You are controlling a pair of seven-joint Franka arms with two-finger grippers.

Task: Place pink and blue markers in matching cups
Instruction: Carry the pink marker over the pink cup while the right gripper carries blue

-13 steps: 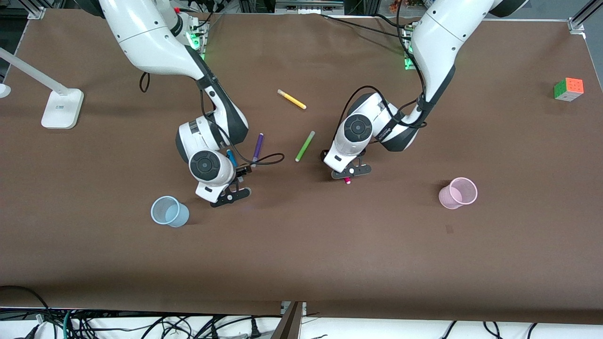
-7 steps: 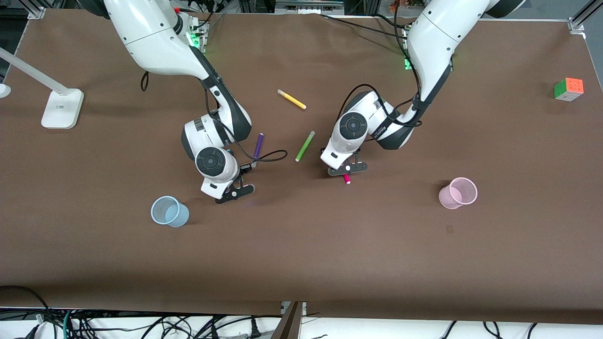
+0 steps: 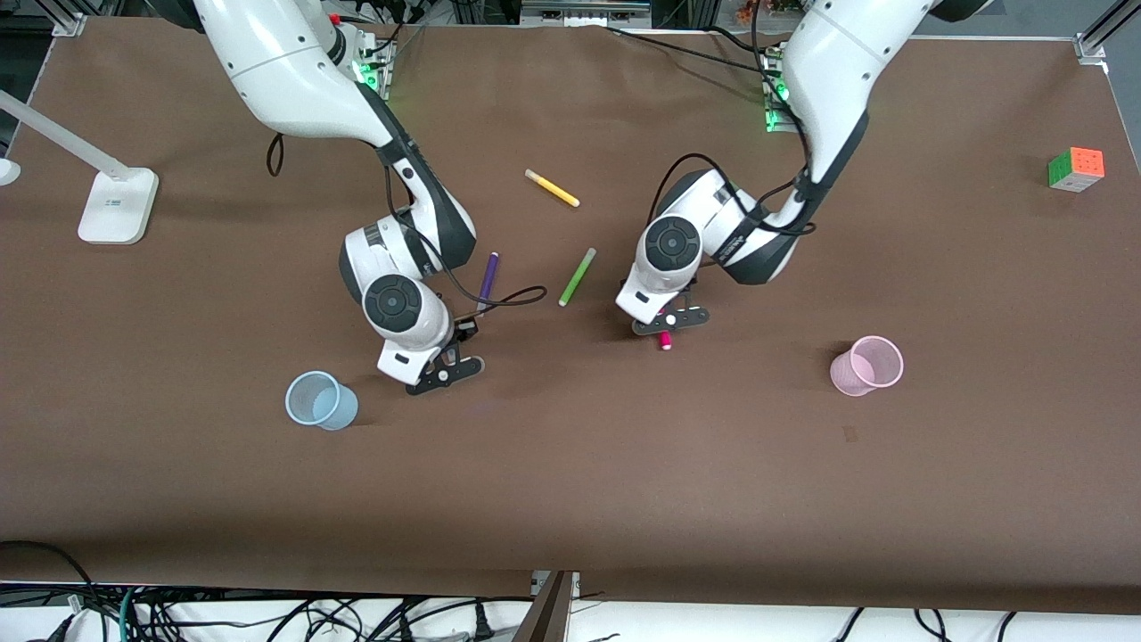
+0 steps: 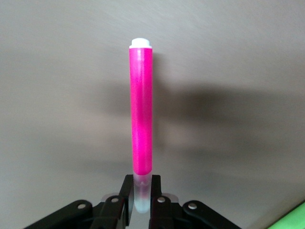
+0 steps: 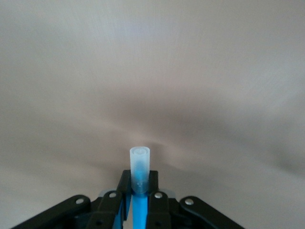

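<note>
on the brown surface (image 3: 570,464): three markers, two more lifted. left gripper (image 3: 667,323), jaws closed on the pale cap end of the pink marker (image 4: 141,109), its long axis running straight out from the jaws; pink cup (image 3: 866,366) lies toward the left arm's end, well apart. right gripper (image 3: 443,370), jaws closed on the blue marker (image 5: 139,169), cap end outward; blue cup (image 3: 321,400) near, toward the right arm's end. each arm is nearer its own matching cup.
</note>
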